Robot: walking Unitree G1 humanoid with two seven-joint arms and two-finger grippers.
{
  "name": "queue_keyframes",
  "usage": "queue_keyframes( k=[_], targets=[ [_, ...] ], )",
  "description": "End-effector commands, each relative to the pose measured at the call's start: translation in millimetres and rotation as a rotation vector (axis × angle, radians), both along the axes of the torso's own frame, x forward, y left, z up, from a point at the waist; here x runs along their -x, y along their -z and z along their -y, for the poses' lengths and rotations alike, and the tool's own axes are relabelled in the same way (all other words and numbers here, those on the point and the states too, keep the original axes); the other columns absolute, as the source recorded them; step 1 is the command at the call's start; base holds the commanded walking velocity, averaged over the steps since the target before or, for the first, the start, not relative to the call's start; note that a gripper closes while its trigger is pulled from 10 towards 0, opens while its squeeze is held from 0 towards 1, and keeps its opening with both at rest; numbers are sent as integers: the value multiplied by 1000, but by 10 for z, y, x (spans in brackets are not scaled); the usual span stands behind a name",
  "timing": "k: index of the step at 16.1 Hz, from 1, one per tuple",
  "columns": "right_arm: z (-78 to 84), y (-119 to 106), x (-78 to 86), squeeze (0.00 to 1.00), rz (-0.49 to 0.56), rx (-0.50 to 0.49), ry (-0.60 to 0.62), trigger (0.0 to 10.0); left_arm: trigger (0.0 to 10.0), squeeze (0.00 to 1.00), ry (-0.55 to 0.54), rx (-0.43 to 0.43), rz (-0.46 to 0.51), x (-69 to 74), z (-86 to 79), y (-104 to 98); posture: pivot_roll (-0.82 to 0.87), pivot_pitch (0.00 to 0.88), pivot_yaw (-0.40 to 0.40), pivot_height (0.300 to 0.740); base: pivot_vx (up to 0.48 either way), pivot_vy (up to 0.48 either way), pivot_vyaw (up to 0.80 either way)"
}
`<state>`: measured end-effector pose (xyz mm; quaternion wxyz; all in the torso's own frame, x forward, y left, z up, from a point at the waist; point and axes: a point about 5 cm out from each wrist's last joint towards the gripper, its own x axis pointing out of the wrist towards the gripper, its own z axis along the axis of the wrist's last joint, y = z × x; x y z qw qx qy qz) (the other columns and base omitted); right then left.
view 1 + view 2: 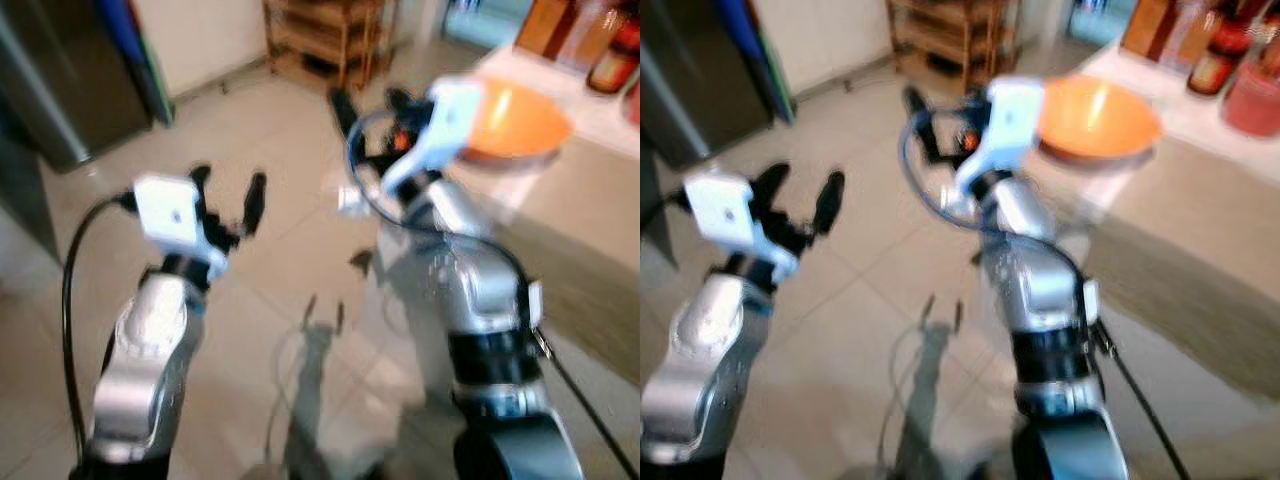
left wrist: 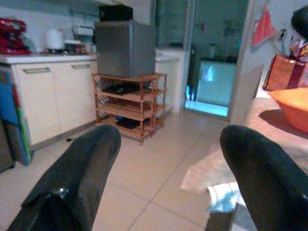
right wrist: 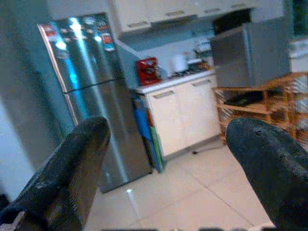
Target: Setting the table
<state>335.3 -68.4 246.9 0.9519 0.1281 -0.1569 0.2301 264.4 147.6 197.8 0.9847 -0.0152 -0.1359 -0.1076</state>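
Both arms up over the tile floor (image 1: 250,300), with the left gripper (image 1: 228,200) wide open and nothing between its black fingers (image 2: 77,178). Right gripper (image 1: 930,115) open wide too and holding nothing, raised just beside the orange bowl (image 1: 515,120). Bowl sitting on the table (image 1: 590,230) on the right, near its edge, with red jars (image 1: 1230,70) behind it and a wooden shelf rack (image 2: 130,106) far across the kitchen past the white cabinets.
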Motion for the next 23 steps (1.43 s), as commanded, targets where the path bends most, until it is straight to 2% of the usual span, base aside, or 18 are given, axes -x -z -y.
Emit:
queue_keyframes(
  k=[1, 3, 7, 10, 11, 13, 15, 16, 17, 20, 23],
  targets=[
    [164, 4, -38, 0, -13, -5, 61, 10000, 10000, 0, 44, -2, 25, -5, 99, -69, -54, 96, 8, 740, 480, 0, -800],
    [265, -3, -75, 0, -24, 21, 138, 10000, 10000, 0, 45, -3, 33, -20, 96, -98, -57, 94, 8, 740, 448, 0, -800],
    [377, -80, -95, 0, -4, 47, 199, 10000, 10000, 0, 85, 21, 63, -11, 135, -159, -62, 93, 10, 740, 263, 0, -800],
    [515, -71, -122, 0, -33, 142, 290, 10000, 10000, 0, 84, 18, 57, -15, 141, -195, -66, 101, 9, 740, 0, 0, 0],
    [535, -64, -128, 0, -43, 142, 301, 10000, 10000, 0, 79, 18, 56, -16, 131, -194, -66, 102, 9, 740, 0, 0, 0],
    [634, -13, -166, 0, -119, 196, 359, 10000, 10000, 0, 52, 9, 56, -13, 67, -197, -67, 105, 7, 740, 0, 0, 0],
    [590, 22, -192, 0, -191, 182, 320, 10000, 10000, 0, 52, -3, 54, -10, 64, -199, -66, 104, 4, 740, 0, 0, 0],
    [593, 84, -218, 0, -307, 193, 330, 10000, 10000, 0, 50, -14, 55, -3, 72, -202, -64, 108, 0, 740, 0, 0, 0],
    [635, 96, -227, 0, -352, 174, 353, 10000, 10000, 0, 50, -15, 55, 3, 76, -203, -62, 110, -3, 740, 0, 0, 0],
    [852, 39, -224, 0, -394, 196, 457, 10000, 10000, 0, 58, -14, 48, 30, 95, -176, -69, 117, -4, 740, 0, 0, 0],
    [929, 29, -183, 0, -451, 224, 503, 10000, 10000, 0, 69, -13, 37, 42, 119, -151, -76, 126, -2, 740, 0, 0, 0]
  ],
)
